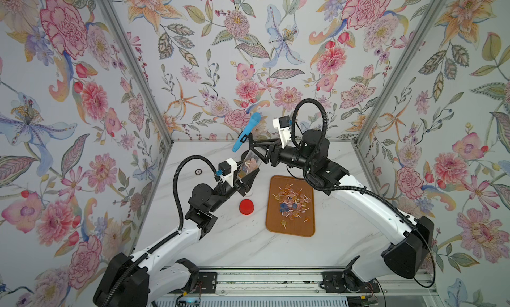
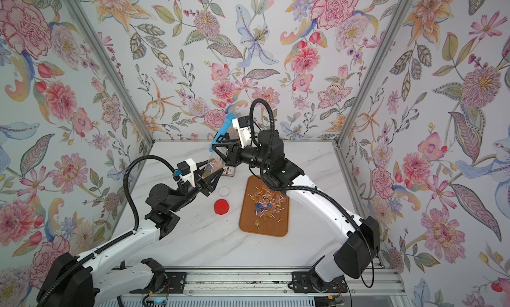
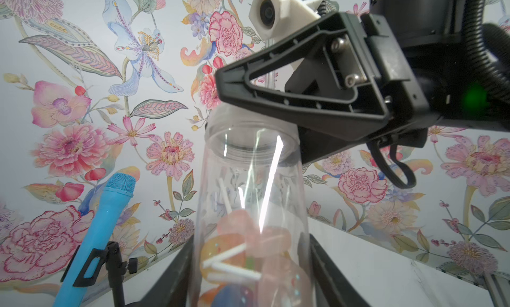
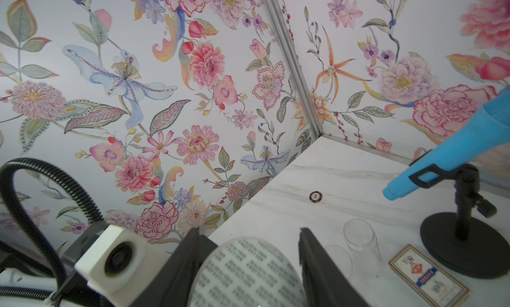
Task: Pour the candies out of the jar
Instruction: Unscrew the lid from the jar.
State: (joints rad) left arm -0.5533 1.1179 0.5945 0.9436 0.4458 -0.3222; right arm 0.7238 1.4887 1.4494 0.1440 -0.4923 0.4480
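The clear plastic jar (image 1: 248, 167) (image 2: 212, 166) (image 3: 254, 181) is held tilted above the table. Candies (image 3: 248, 245) lie in the end near my left gripper (image 1: 248, 176) (image 3: 251, 240), which is shut on the jar's body. My right gripper (image 1: 248, 149) (image 4: 249, 232) reaches in from the right and is shut on the jar's mouth end. A pale round disc with printed lettering (image 4: 248, 269) fills the gap between its fingers. More candies (image 1: 292, 202) (image 2: 266, 203) lie piled on the brown tray (image 1: 276, 228) (image 2: 248, 225).
A red lid (image 1: 246, 206) (image 2: 221, 206) lies left of the tray. Behind the jar, a blue microphone (image 1: 247, 131) (image 4: 455, 142) leans on a black stand. A card box (image 4: 427, 275), clear cups (image 4: 358, 236) and a poker chip (image 1: 198, 171) lie at the back.
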